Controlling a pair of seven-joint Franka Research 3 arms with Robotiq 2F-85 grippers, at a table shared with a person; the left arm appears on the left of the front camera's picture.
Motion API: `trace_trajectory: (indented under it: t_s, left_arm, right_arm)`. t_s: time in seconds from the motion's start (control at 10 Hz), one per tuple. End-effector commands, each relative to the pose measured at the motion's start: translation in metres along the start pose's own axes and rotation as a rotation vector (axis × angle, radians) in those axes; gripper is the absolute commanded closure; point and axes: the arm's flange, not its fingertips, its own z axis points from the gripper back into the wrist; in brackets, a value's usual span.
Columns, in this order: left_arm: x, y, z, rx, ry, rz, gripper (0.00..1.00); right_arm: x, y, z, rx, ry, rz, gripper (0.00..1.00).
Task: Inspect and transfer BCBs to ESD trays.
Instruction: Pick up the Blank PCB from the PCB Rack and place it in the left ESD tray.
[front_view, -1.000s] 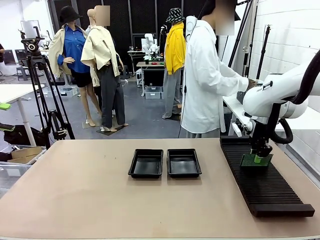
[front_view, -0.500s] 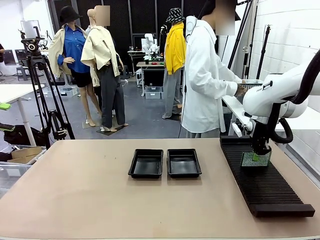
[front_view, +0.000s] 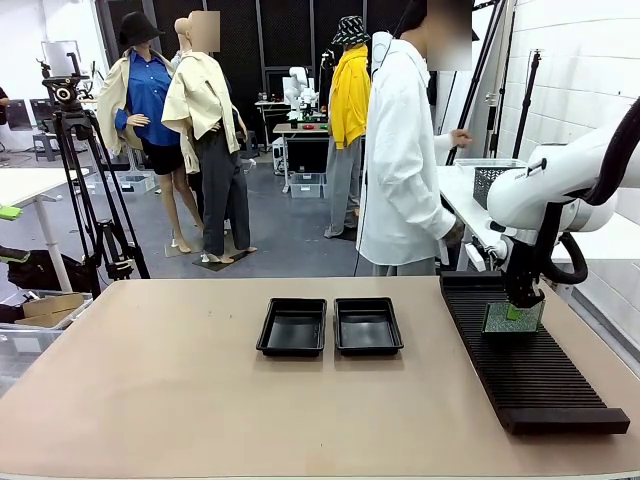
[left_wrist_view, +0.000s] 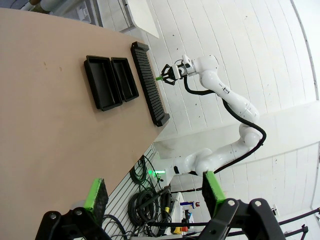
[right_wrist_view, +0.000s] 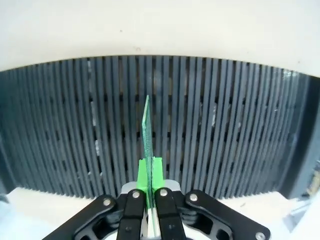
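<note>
Evidently to draw it straight from its slot, the right pincer (right_wrist_view: 149, 176) clamps the upright BCB (right_wrist_view: 146, 130) in the rack (right_wrist_view: 225, 130) by the right edge of the tabletop (front_view: 200, 400); the left pincer (left_wrist_view: 153, 189) stands apart.

**No legible text**

No lettering, label, brand mark or number can be read in any view. The BCB (front_view: 513, 320) clamped in the right end effector (front_view: 519, 307) turns one face to the front camera just below the fingertips. Any print on that face is too small to make out. The right wrist camera sees the same board edge-on between the pads, so neither face shows there.
</note>
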Motion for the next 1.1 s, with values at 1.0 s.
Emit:
trace_trajectory:
  t_s: [1.0]
  left_arm:
    - [-0.001, -0.002, 0.001, 0.003, -0.007, -0.001, 0.0]
  right_arm:
    - [0.047, 0.029, 0.128, 0.098, -0.121, -0.353, 1.0]
